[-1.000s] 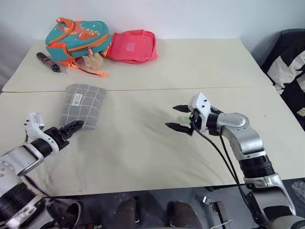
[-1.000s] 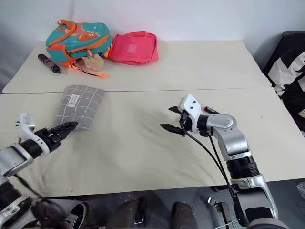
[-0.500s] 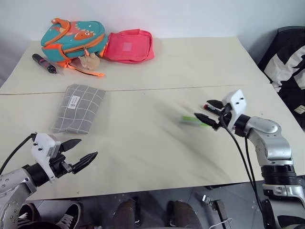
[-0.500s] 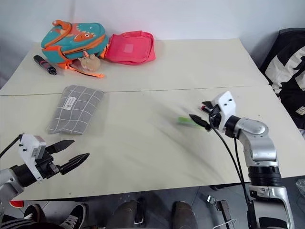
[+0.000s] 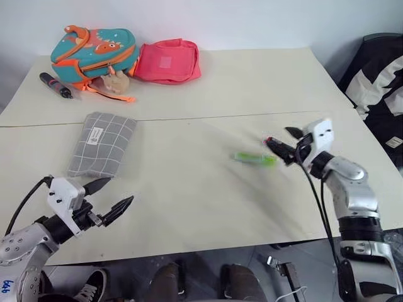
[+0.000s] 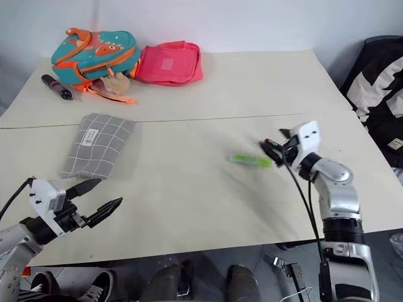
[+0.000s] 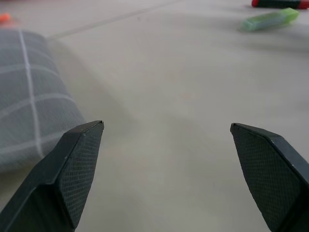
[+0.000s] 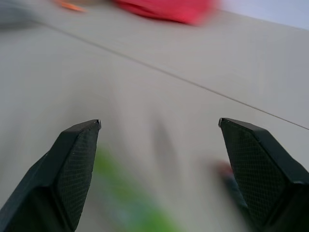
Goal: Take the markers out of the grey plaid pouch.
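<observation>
Beside the wide-open, empty right pincer (image 5: 287, 143), lime green marker (image 5: 255, 158), grey plaid pouch (image 5: 102, 143) far off

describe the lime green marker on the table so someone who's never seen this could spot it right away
On the nearer of the two cream table panels, look toward the robot's right side, just in front of its open right claw. The slim lime green plastic marker lies flat there. The dark marker with a pink-red end beside it is its only close neighbour.

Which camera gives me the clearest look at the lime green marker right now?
The left eye view: the lime green marker lies whole on the table, just left of the open right pincer. The right eye view shows the same. The left wrist view catches it small and far off; the right wrist view shows a green blur.
</observation>
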`<action>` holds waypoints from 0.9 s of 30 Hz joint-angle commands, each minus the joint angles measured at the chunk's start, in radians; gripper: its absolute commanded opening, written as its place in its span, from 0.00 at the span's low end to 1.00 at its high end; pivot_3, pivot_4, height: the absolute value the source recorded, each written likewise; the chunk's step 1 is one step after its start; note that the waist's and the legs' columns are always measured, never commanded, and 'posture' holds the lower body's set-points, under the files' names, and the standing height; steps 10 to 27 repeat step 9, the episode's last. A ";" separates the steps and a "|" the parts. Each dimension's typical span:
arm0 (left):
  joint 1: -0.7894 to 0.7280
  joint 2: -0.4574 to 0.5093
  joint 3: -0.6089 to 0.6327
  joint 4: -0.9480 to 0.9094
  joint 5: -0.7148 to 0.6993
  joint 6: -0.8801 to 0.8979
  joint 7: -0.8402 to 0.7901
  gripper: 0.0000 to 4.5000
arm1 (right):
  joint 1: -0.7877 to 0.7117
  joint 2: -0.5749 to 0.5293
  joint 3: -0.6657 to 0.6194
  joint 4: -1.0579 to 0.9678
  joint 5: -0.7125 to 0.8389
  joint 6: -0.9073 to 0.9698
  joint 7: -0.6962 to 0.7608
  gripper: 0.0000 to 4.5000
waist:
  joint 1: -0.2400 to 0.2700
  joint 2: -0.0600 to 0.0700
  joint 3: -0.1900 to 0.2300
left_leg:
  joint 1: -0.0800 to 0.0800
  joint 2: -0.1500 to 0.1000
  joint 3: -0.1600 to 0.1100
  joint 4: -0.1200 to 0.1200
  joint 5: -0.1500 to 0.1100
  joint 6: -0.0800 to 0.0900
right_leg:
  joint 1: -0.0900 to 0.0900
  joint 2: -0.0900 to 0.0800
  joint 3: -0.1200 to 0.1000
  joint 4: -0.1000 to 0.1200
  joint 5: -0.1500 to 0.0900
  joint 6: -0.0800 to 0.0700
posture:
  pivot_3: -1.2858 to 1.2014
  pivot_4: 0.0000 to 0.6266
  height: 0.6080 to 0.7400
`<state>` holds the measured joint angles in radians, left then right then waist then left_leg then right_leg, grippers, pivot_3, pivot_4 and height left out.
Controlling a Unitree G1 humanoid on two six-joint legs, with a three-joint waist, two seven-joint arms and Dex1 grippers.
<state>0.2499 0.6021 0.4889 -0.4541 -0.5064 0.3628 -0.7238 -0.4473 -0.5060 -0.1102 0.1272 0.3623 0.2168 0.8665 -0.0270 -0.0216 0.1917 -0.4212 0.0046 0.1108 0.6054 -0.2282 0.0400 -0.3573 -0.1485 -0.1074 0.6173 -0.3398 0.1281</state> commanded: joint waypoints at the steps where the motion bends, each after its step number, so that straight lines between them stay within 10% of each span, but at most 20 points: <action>1: 0.034 -0.009 0.018 0.010 0.005 -0.049 -0.012 0.99 | 0.128 -0.040 0.063 -0.238 0.106 0.047 0.158 0.92 | 0.007 0.000 0.000 | 0.000 0.000 0.000 0.000 0.000 0.001 | 0.001 0.000 0.000 0.000 0.000 0.000 | 0.52 0.24 1.00; 27: 0.095 -0.010 -0.008 0.024 0.022 -0.134 -0.061 0.99 | 0.235 -0.147 0.133 -0.229 0.033 -0.047 0.315 0.92 | 0.017 0.000 -0.001 | 0.000 0.000 0.001 0.007 -0.011 0.003 | 0.001 -0.002 0.002 -0.007 0.002 0.002 | 0.52 0.24 1.00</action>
